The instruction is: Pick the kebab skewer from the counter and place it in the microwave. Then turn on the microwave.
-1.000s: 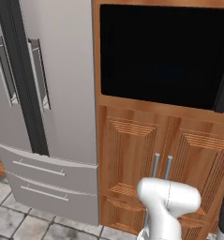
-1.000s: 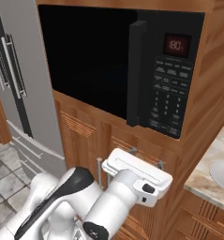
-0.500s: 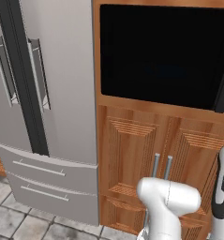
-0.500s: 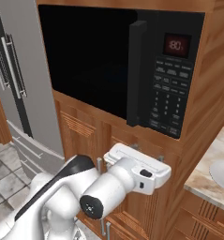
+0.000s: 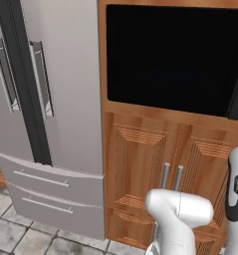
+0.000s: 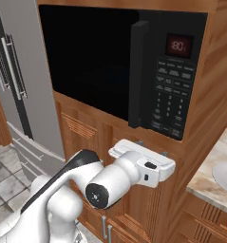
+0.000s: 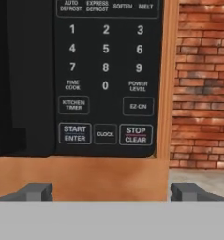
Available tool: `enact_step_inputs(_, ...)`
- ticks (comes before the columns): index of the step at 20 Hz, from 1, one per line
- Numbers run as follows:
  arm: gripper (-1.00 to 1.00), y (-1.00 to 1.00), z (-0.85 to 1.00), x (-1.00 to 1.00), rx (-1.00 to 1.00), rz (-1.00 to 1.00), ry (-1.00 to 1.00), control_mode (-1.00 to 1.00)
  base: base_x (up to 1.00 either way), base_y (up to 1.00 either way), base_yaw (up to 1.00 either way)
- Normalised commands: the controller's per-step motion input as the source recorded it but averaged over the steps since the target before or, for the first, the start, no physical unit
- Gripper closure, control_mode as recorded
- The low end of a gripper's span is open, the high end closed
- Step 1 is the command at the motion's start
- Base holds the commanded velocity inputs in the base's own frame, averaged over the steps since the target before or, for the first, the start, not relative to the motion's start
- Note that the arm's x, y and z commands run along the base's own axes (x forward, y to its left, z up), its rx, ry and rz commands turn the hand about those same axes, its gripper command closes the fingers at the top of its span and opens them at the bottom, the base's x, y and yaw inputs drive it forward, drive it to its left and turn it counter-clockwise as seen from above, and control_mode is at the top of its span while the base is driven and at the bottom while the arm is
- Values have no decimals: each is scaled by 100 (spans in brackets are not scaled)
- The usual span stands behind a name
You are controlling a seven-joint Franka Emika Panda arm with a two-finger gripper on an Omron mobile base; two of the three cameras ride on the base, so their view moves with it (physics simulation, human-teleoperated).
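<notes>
The black built-in microwave [image 6: 119, 71] sits closed in wooden cabinetry, red display [image 6: 177, 46] lit at its two o'clock corner, keypad [image 7: 106, 70] below; beige counter [image 6: 214, 171] at four o'clock.

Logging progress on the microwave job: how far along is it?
The microwave door is shut, so loading looks finished, though nothing shows through the dark glass. In hand: the open, empty claw faces the button panel just below START/ENTER. Left: pressing that button.
</notes>
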Motion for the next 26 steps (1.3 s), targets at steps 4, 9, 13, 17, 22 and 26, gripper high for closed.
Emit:
enact_step_inputs(4,-100,-16,0,24,0,0,0,-100,0,0,0)
enact_step_inputs(9,-100,-3,2,12,0,0,0,-100,0,0,0)
enact_step_inputs(13,-100,-1,8,21,0,0,0,-100,0,0,0)
enact_step_inputs(17,-100,-6,6,18,0,0,0,-100,0,0,0)
enact_step_inputs(22,-100,-13,3,14,0,0,0,-100,0,0,0)
enact_step_inputs(26,-100,-13,3,12,0,0,1,-100,0,0,0)
